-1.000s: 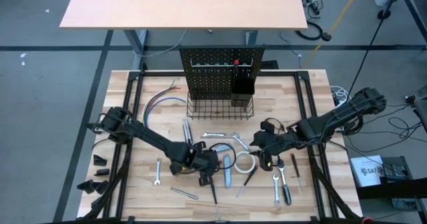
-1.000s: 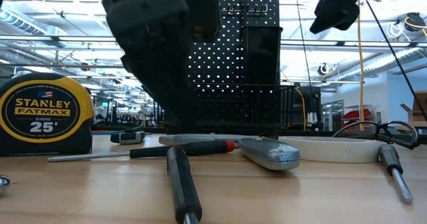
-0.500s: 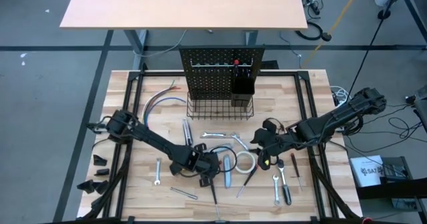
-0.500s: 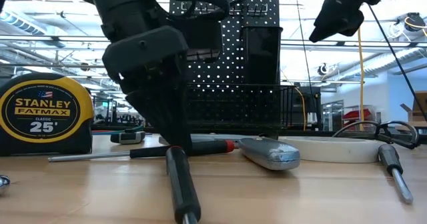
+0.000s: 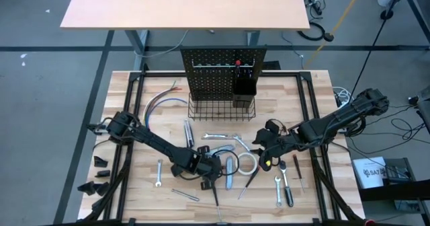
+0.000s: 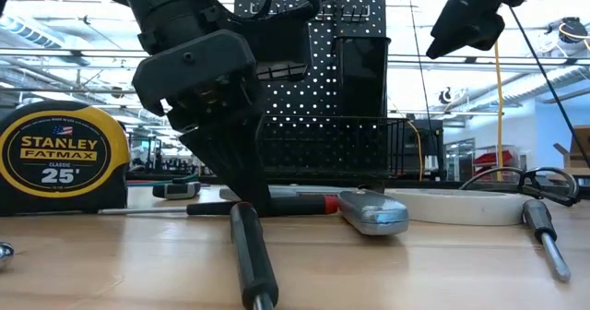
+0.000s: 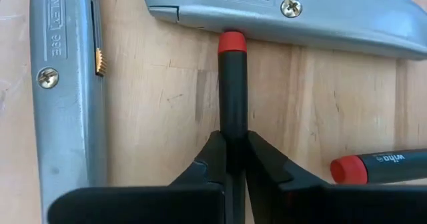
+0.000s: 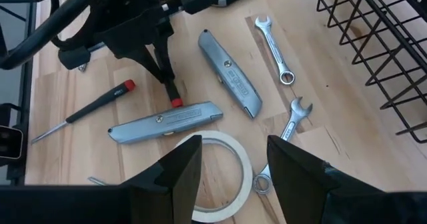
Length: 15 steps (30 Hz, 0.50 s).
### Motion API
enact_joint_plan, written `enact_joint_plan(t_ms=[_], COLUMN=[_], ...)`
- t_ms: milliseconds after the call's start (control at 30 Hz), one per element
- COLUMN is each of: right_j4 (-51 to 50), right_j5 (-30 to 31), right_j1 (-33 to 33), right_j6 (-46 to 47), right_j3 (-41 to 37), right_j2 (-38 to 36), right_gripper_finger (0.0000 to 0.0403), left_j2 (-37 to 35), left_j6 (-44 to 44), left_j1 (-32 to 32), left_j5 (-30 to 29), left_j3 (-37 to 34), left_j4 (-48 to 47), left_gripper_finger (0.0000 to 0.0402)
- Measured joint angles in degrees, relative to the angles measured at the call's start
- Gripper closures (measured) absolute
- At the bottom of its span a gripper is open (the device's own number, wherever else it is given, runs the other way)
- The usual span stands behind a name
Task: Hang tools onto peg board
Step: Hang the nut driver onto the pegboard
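2 utility knives (image 8: 227, 73), 4 wrenches (image 8: 276, 49)

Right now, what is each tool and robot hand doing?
Left gripper: shut on the red-tipped screwdriver.
Red-tipped screwdriver: flat on the table, tip end touching a utility knife.
Right gripper: open, hovering over the tape roll.
Tape measure: standing on the table.
Peg board: upright.

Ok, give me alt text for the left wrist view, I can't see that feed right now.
The left end effector is shut on a black screwdriver with a red end cap, lying on the wooden table. Two grey utility knives flank it, one alongside and one across its capped end; a second red-capped screwdriver lies to one side.
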Motion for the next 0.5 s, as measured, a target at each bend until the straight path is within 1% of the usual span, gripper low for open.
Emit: enact_joint_plan(t_ms=[133,200,367,500], right_j4=[0.0,0.0,0.0,0.0], right_j5=[-0.1,-0.1,-0.1,0.0], right_j1=[0.0,0.0,0.0,0.0], right_j6=[0.2,0.3,0.4,0.2], right_j3=[0.0,0.0,0.0,0.0], right_j2=[-1.5,-2.7,-6.6,-10.4], right_gripper_finger=[0.0239,0.0239,0.0239,0.0239], left_j2=[-1.7,-3.4,-9.0,-15.6], left_j6=[0.7,1.4,2.1,2.7], left_j1=[0.0,0.2,0.7,1.5], left_j5=[0.0,-1.0,-4.3,-7.3], left_j3=[-0.3,-0.3,-0.2,-0.2], left_j4=[-0.5,-0.3,-2.2,-2.5], left_gripper_finger=[0.0377,0.0377,0.0377,0.0377])
